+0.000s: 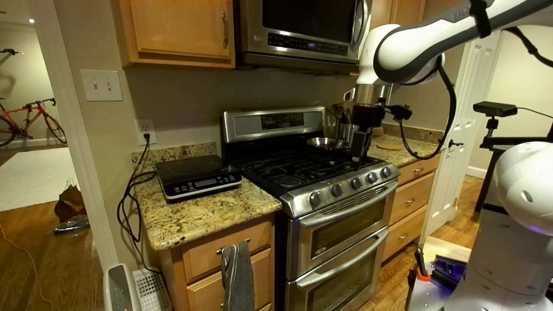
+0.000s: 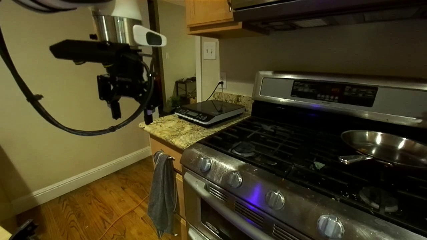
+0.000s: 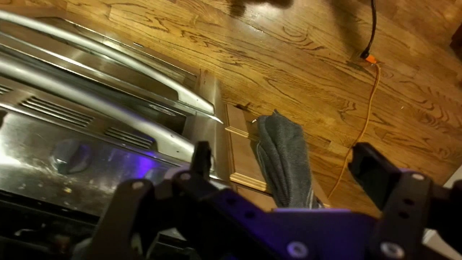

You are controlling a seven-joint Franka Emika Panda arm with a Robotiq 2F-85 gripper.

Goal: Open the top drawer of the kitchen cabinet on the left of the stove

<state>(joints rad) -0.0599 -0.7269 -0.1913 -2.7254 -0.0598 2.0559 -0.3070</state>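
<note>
The top drawer (image 1: 201, 258) is shut, just under the granite top of the kitchen cabinet (image 1: 203, 222). It also shows in an exterior view (image 2: 166, 149) and, partly, in the wrist view (image 3: 252, 198). A grey towel (image 1: 238, 276) hangs over its handle (image 1: 219, 250) and hides much of the front. The stove (image 1: 298, 242) stands beside the cabinet. My gripper (image 2: 132, 115) is open and empty, pointing down, in the air out in front of the cabinet. In the wrist view, the towel (image 3: 283, 144) shows between the spread fingertips (image 3: 283, 157), below and apart from them.
A black portable cooktop (image 1: 198, 177) sits on the granite top. A steel pan (image 2: 387, 146) is on the stove grates. A microwave (image 1: 306, 26) and an oak wall cabinet (image 1: 181, 30) overhang. Black cords (image 1: 125, 211) and a white appliance (image 1: 123, 287) stand at the cabinet's side.
</note>
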